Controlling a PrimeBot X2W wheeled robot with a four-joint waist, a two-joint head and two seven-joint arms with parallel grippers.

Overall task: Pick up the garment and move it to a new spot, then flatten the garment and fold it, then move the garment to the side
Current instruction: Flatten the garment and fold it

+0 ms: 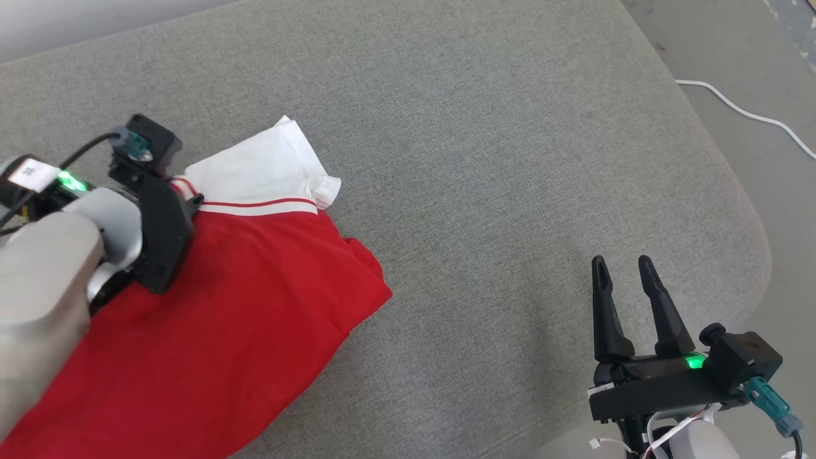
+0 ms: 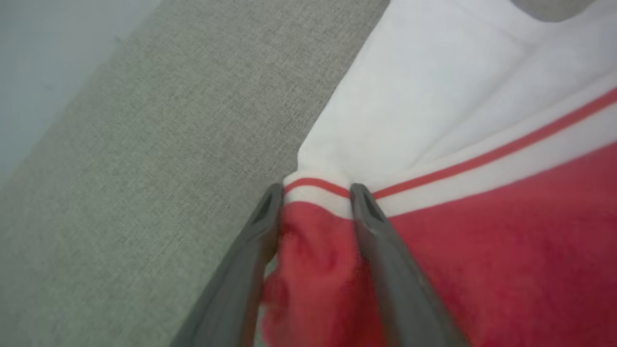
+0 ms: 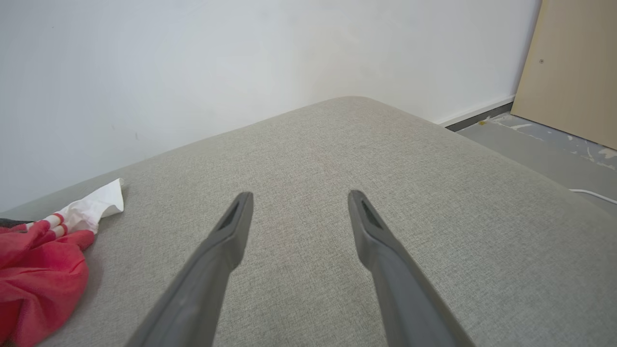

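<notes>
Garment [image 1: 255,287] left; cushion [image 1: 510,191] stretches right.

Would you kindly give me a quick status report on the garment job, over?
Left gripper astride striped edge of garment, grip unconfirmed. Right gripper open over grey cushion. No obstruction seen.

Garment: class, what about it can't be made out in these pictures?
- Head view: the garment's lower part, cut off by the bottom edge and covered by the left forearm.
- Left wrist view: whether the left gripper's fingers pinch the cloth; blurred.
- Right wrist view: most of it, cut off at the left edge.
</notes>
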